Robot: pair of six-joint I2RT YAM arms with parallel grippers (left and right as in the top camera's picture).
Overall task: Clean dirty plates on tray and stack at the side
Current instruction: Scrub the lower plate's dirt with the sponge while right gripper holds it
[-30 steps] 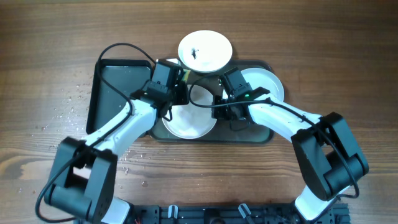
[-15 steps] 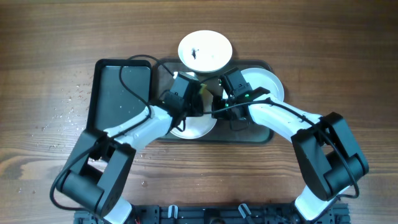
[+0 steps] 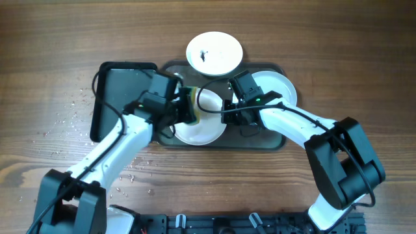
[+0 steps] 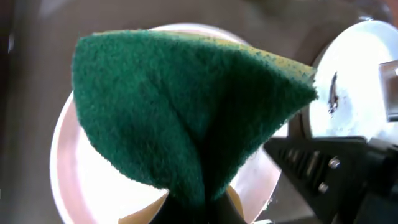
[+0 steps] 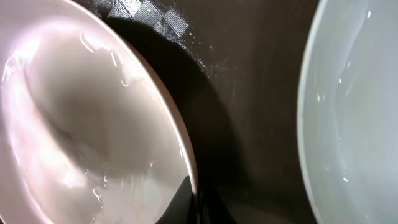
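Three white plates are in the overhead view. One plate with a dark smudge lies at the far rim of the grey-green tray. Another plate rests on the tray's right side. My right gripper is shut on the right rim of the middle plate, which shows wet in the right wrist view with the gripper pinching its edge. My left gripper is shut on a green and yellow sponge over that plate. The sponge fills the left wrist view above the gripper.
A narrower black tray lies left of the grey-green one. Water droplets speckle the wooden table to its left. The two arms stand close together over the middle plate.
My left arm has swept the sponge from the middle plate's far left edge towards its centre. The right arm and all three plates have stayed in place.
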